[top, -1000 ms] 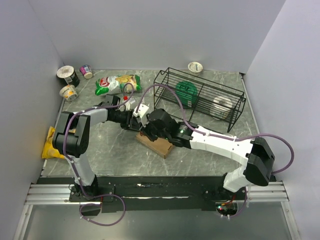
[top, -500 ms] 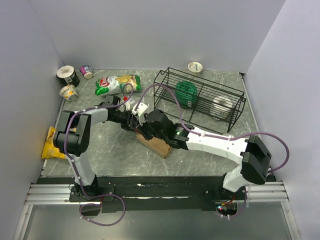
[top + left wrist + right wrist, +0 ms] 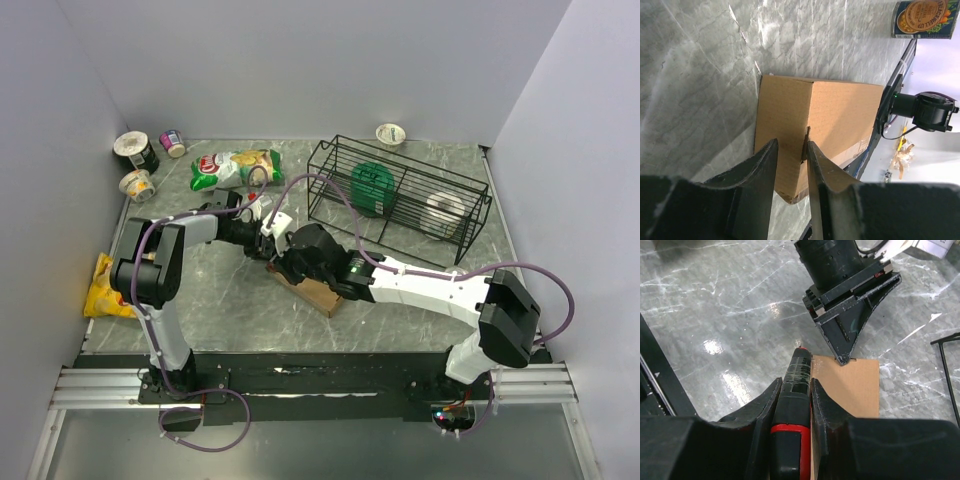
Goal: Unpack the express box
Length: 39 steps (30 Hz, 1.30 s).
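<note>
The express box (image 3: 318, 292), a flat brown carton, lies on the marble table between the two arms. In the left wrist view its end corner (image 3: 790, 115) fills the narrow gap of my left gripper (image 3: 791, 146), which is part open. From the right wrist view, the left gripper's fingers (image 3: 847, 325) come down to a point on the box's far edge (image 3: 855, 385). My right gripper (image 3: 794, 382) is shut on a black and red utility knife (image 3: 799, 371). The knife's tip rests at the box's far left corner.
A black wire basket (image 3: 470, 190) at the back right holds a green item (image 3: 372, 187) and a white roll (image 3: 442, 212). A chip bag (image 3: 235, 166) and small cups (image 3: 135, 150) sit at the back left. A yellow bag (image 3: 105, 287) lies by the left wall.
My right arm has slid the knife left along the box toward the left gripper. The left gripper has closed slightly and stays on the box's end.
</note>
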Each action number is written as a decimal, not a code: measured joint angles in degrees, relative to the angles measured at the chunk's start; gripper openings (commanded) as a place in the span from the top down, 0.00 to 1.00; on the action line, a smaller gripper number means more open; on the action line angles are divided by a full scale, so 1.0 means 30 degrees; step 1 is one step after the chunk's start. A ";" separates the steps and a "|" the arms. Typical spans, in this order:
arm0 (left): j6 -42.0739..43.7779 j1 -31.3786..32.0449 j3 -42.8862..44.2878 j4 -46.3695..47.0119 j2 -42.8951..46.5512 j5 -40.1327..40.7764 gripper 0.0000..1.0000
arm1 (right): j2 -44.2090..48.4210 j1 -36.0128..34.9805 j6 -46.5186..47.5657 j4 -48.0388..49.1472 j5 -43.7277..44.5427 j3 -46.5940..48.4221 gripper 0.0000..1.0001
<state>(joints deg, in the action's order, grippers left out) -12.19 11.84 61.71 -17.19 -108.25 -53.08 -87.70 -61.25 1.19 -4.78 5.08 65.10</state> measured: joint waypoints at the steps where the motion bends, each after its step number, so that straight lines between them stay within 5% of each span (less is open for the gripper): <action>1: -0.0058 0.0000 0.0029 0.0000 -0.0051 -0.0044 0.66 | -0.0015 -0.0007 0.0058 0.0051 0.0000 0.0000 1.00; 39: -0.0372 0.0000 0.0313 -0.0036 -0.0430 -0.0372 0.67 | -0.0459 -0.0131 0.1574 -0.0211 0.0306 0.0000 1.00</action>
<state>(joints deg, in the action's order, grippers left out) -13.30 11.84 62.65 -17.30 -109.54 -54.19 -89.08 -61.65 5.91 -5.41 6.00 65.10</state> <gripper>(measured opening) 0.336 0.304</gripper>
